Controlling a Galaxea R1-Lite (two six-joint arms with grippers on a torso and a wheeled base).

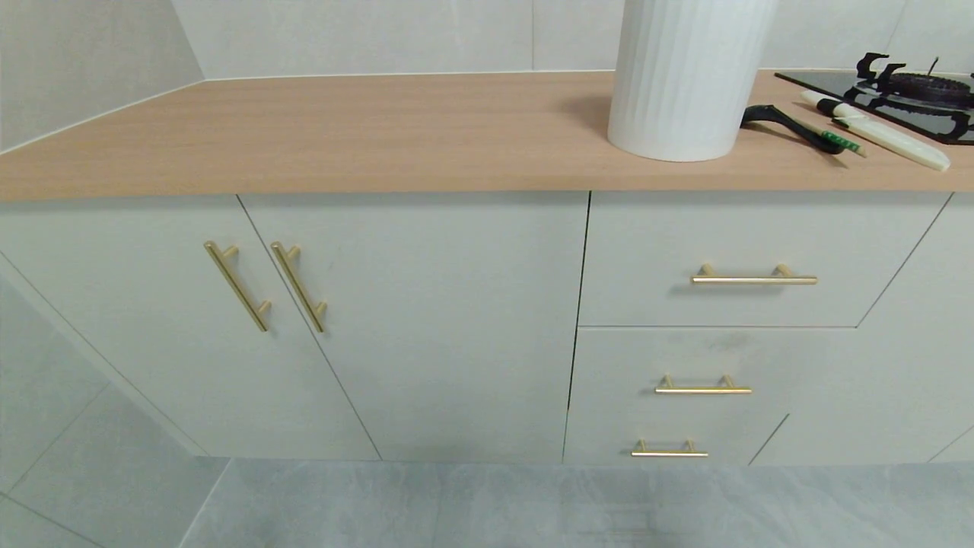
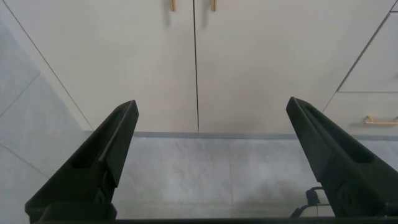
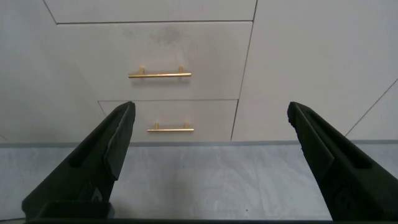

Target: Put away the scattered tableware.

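Hanging low before the pale grey double cabinet doors (image 2: pixel 249 62), the left pincer (image 2: pixel 208 168) is being held wide apart and empty, seemingly because nothing is within reach yet. On the light wooden table (image 1: pixel 342 129), the tall white ribbed container (image 1: pixel 685 84), probably the intended holder, is being flanked on its right by the scattered black-handled utensil (image 1: pixel 791 125), green-tipped stick (image 1: pixel 841 142) and cream-white knife (image 1: pixel 883 131). The right pincer (image 3: pixel 208 168), likewise spread and empty, is being faced toward the brass-handled drawers (image 3: pixel 155 56).
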